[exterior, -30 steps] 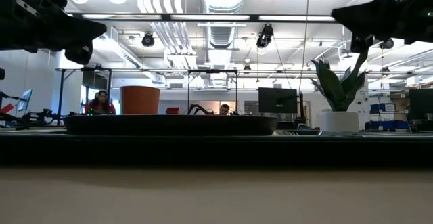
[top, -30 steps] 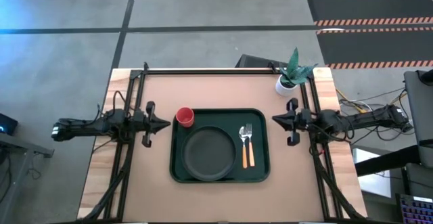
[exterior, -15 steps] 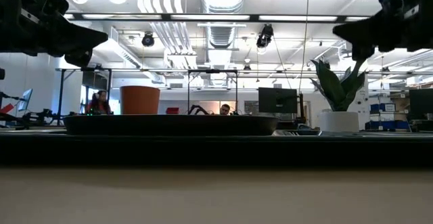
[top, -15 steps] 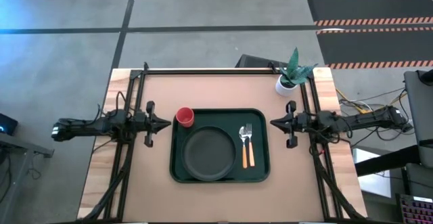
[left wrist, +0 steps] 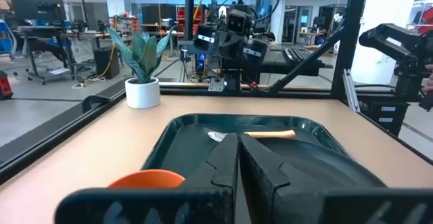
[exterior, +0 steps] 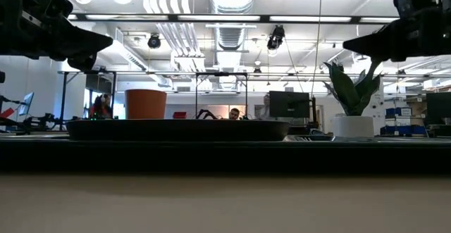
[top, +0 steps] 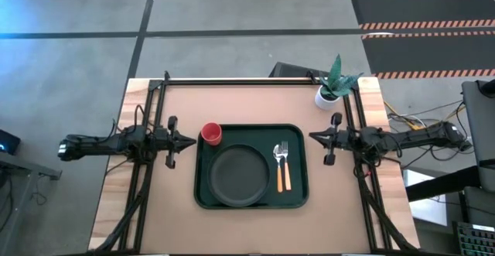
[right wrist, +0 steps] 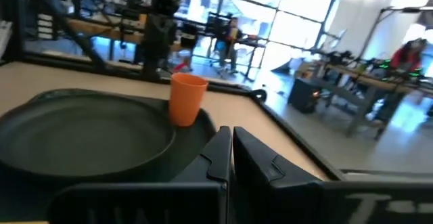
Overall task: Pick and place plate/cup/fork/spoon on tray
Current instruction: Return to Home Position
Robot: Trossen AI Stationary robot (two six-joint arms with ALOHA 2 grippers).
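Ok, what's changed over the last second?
The right gripper, shut and empty beside the tray, dipped lower; the left gripper sank slightly. Nothing was gripped or released. The tray, plate and cup stayed put.

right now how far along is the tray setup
Done: the plate, cup, fork and spoon all sit on the tray. In hand: nothing; the left claw and right claw hover shut beside the tray. Remaining: nothing visible to place.
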